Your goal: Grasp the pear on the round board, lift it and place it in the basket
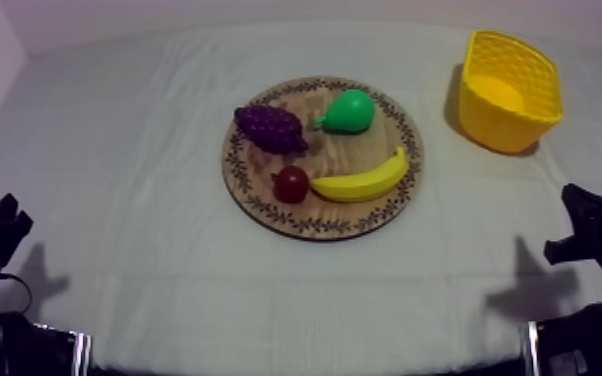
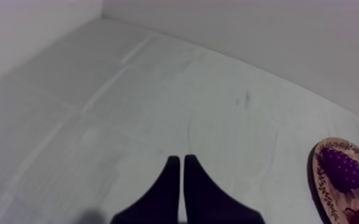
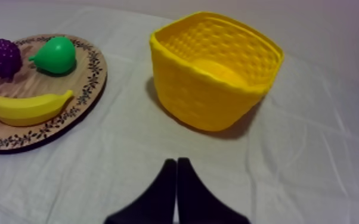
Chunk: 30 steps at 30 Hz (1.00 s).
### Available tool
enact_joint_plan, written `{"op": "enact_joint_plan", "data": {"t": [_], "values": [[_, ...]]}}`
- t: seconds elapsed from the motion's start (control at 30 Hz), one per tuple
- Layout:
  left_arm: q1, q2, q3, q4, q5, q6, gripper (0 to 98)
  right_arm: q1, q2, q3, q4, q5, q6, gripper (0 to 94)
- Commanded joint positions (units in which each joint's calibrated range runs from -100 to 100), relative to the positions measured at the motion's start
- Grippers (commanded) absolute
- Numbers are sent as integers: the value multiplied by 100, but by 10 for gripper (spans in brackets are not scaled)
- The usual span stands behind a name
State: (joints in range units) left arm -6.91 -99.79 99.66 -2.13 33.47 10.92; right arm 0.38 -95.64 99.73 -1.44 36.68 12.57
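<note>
Left gripper (image 2: 180, 189) and right gripper (image 3: 176, 190) both have fingers pressed together on nothing, the right facing the basket (image 3: 206, 98). The pear (image 1: 348, 112) lies on the board (image 1: 315, 226), far side, beside the grapes (image 1: 270, 128). It looks light, hard and smooth, likely slippery: pinch its fat belly, not the tapered neck

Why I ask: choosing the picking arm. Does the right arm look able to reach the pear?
Probably yes: the pear lies uncovered on the wooden board, bare cloth lies between it and the right gripper, and the yellow basket stands aside.
</note>
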Motion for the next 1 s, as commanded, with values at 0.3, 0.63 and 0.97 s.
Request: {"op": "enact_joint_plan", "data": {"t": [0.3,0.63,0.97], "values": [[-1,-4,0,1,0,-1,1,103,-4,-56,12,366,348,5],[-1,-4,0,1,0,-3,1,110,478,-441,156,602,410,6],[-1,-4,0,1,0,-2,1,-368,3212,-3948,193,1609,1058,6]]}}
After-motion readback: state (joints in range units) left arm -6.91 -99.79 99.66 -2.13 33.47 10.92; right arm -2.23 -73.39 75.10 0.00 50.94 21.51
